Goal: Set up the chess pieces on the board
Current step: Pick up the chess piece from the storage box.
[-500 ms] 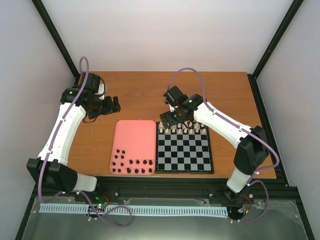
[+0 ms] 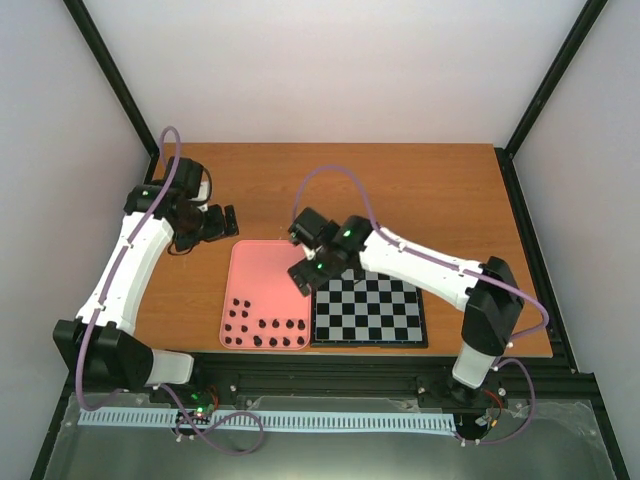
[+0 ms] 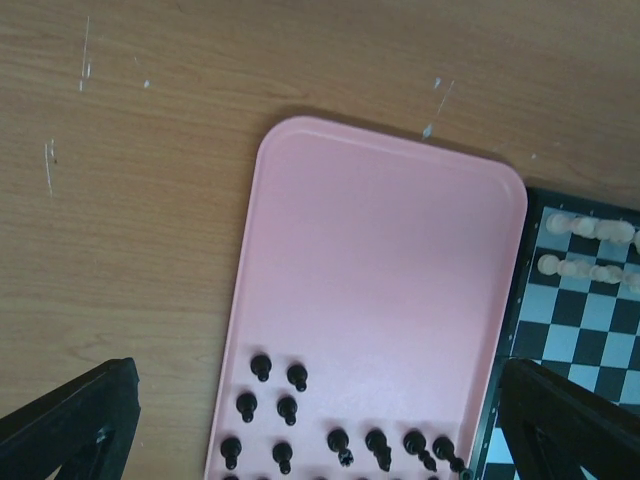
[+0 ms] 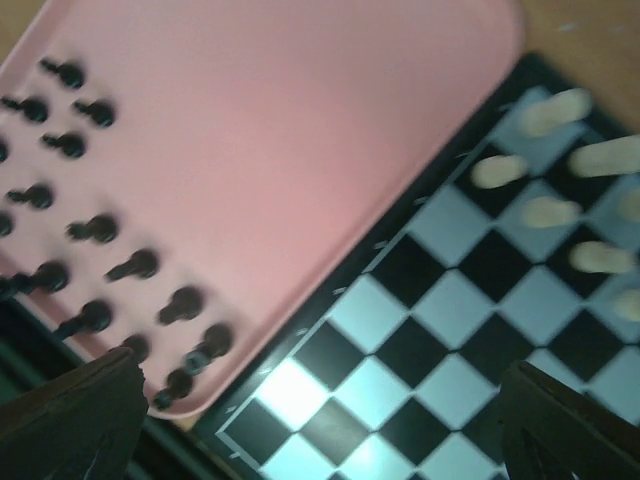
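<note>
Overhead, right gripper (image 2: 304, 273) wide, empty, above pink tray (image 2: 262, 278) and board (image 2: 385, 318) — left gripper (image 2: 224, 221) likewise wide.

Tiny black chess pieces (image 2: 265, 332) sit clustered at the near end of a pink rectangular tray (image 2: 268, 275), just beside the small black-rimmed, black-and-pale checkered board (image 2: 370, 312).

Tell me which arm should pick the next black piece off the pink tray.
Right. The right hand, open, hangs over the pink tray, nearer the black pieces; the left hand sits beyond its far corner.
</note>
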Robot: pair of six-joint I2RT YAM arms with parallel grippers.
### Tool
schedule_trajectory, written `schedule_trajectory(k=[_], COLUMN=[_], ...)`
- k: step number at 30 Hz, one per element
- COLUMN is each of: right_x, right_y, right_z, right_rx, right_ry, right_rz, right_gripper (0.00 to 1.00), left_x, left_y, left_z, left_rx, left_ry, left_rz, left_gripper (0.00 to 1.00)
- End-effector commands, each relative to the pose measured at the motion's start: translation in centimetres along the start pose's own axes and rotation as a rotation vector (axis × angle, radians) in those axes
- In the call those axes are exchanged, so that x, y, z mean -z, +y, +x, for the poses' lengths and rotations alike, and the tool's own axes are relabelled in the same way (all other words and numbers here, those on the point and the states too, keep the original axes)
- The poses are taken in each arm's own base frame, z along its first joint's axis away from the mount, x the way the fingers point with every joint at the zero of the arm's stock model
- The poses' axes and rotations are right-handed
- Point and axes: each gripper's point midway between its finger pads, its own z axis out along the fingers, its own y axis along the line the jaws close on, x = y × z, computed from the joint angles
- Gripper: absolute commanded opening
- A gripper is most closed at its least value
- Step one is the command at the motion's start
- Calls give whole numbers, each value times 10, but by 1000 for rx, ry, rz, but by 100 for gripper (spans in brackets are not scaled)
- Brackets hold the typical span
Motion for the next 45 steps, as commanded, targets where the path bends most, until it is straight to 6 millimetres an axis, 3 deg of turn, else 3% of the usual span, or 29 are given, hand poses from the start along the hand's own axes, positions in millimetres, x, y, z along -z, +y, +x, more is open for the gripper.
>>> schedule_trajectory(k=[1, 5, 12, 16, 19, 23, 35, 45], right_x=[-16, -22, -36, -49, -56, -63, -87, -97], right_y=[37, 64, 81, 88, 90, 92, 86, 82], right_z=[31, 51, 75, 78, 77, 75, 74, 77], right_rx=[-5, 31, 4, 1, 2, 8, 7, -2], right_ry=[94, 122, 137, 162, 171, 179, 223, 257], right_rz=[-36, -44, -117, -134, -126, -119, -60, -64], right_gripper=[94, 88, 78, 69, 66, 53, 38, 35], left_x=[10, 14, 23, 19, 21, 23, 22, 19], left_y=[1, 5, 6, 4, 6, 5, 3, 2], left_z=[7, 7, 5, 10, 10, 10, 8, 7], left_rx=[8, -23, -34, -42, -45, -48, -54, -56], left_ry=[-4, -19, -39, -20, -26, -35, -28, -22], left_rz=[20, 0, -6, 9, 1, 9, 18, 17], left_gripper=[100, 100, 100, 100, 100, 100, 100, 100])
